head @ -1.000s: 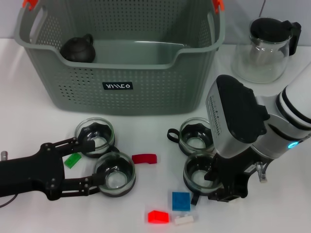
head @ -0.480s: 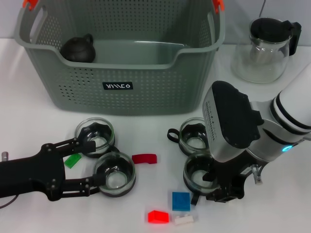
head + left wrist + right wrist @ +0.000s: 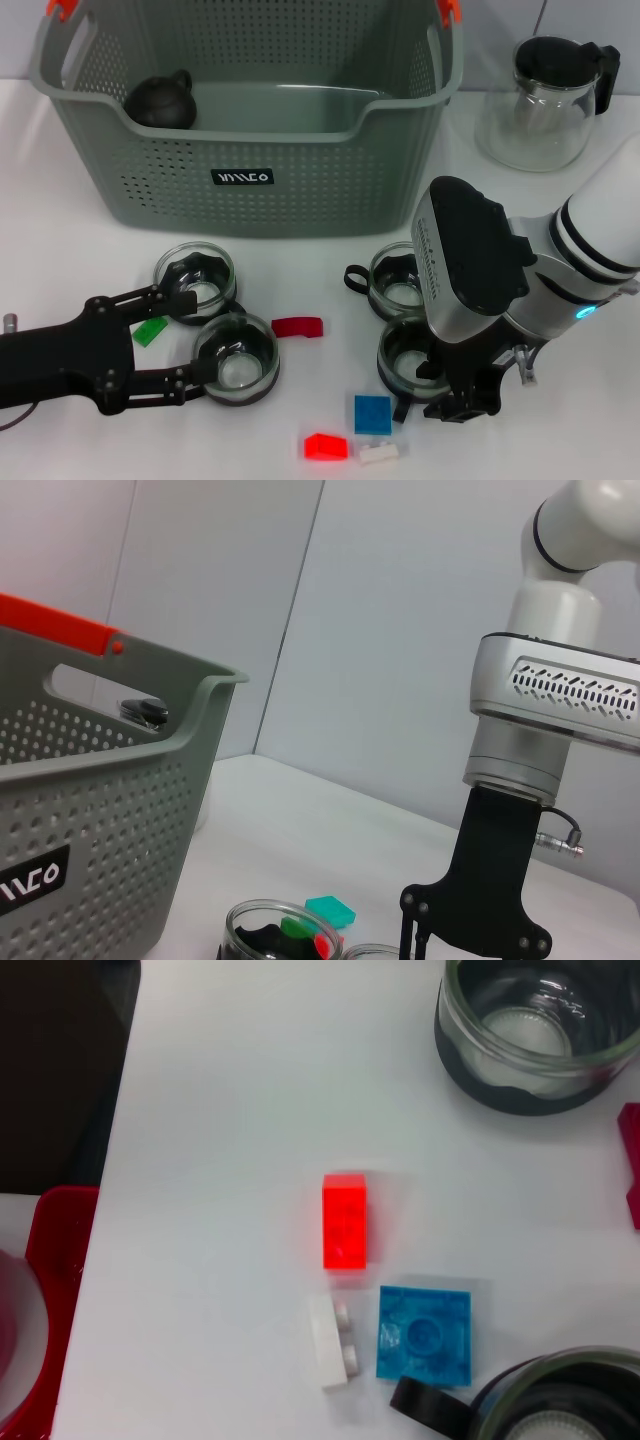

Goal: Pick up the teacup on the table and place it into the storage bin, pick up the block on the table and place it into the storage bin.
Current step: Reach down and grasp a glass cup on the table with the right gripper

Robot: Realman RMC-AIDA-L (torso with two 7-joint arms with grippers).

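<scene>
Right claw (image 3: 462,398) sits low over a glass teacup (image 3: 412,352) on my tabletop (image 3: 60,220), beside the blue block (image 3: 373,413); I cannot tell its grip. Left claw (image 3: 190,340) spreads open in the air, well above the tabletop. Storage bin (image 3: 250,110) stands behind.

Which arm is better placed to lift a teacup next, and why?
Right, probably. The left gripper has its fingers open in the air, well above the table. The right gripper sits over a teacup, its fingers hidden.
</scene>
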